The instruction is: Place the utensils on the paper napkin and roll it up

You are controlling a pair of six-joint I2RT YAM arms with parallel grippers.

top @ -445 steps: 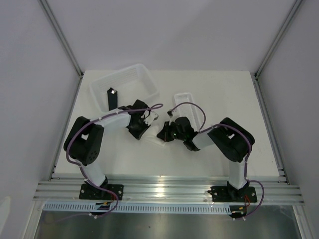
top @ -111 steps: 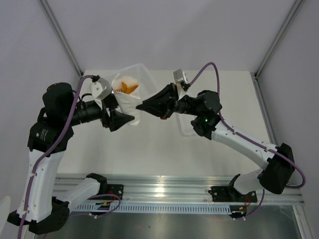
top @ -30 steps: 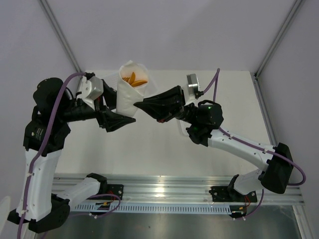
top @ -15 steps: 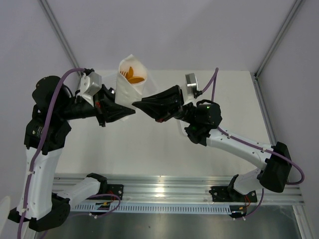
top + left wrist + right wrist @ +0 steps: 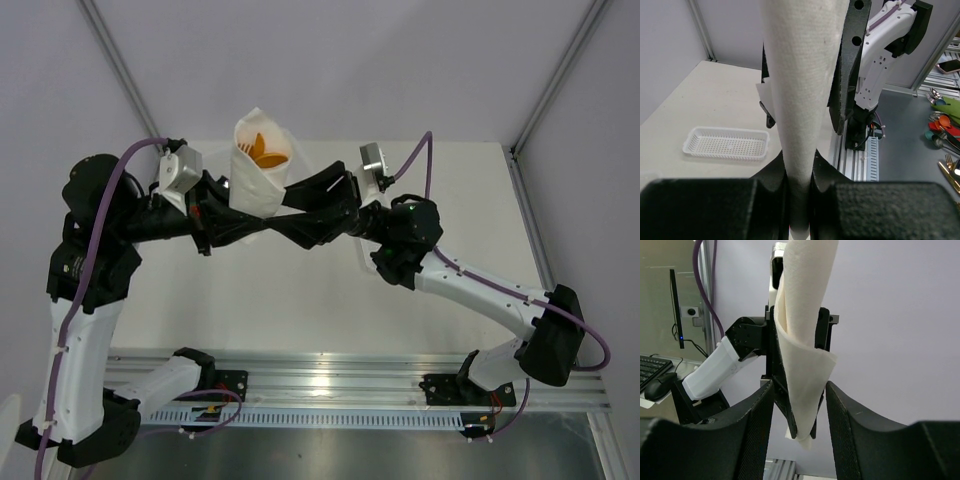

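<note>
The napkin (image 5: 256, 185) is rolled into a cone and held upright in the air above the bench (image 5: 330, 310), with the orange utensils (image 5: 266, 152) showing in its open top. The left gripper (image 5: 799, 182) is clamped on the narrow lower end. The right gripper (image 5: 799, 400) has its jaws apart on either side of the roll and does not seem to squeeze it. The rolling is still going on, so the likely step is a new grip in the air. The right gripper should close on the napkin. The left arm should stay up and open its gripper once the right one has hold.
</note>
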